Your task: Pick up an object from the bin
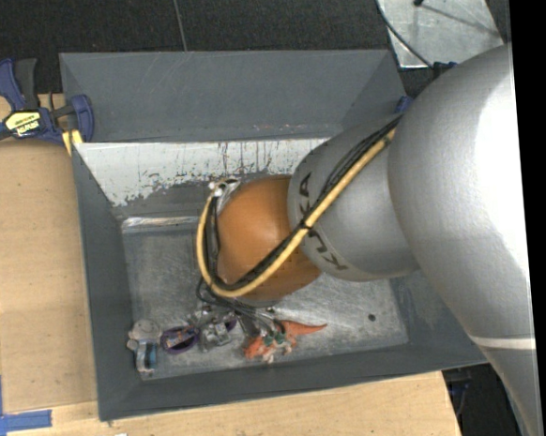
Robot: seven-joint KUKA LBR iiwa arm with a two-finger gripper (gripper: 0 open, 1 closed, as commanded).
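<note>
Tool (226, 312) low over small heap (193, 336), lower centre of bin (103, 273).
Opening cannot be told; nothing seen lifted, pick not yet done.

The arm (442, 208) is built of fat, rounded links in smooth silver-grey metal, with a pale seam line across its thickest part. One link carries dark KUKA lettering (315, 247) round its collar. A glossy orange cover (255, 232), shaped like a ball, caps the wrist. A yellow cable (346, 183) and a thin black cable (342, 196) run together along the link and loop round the cover. Beneath it the end effector (222, 310) is dark metal.
</note>
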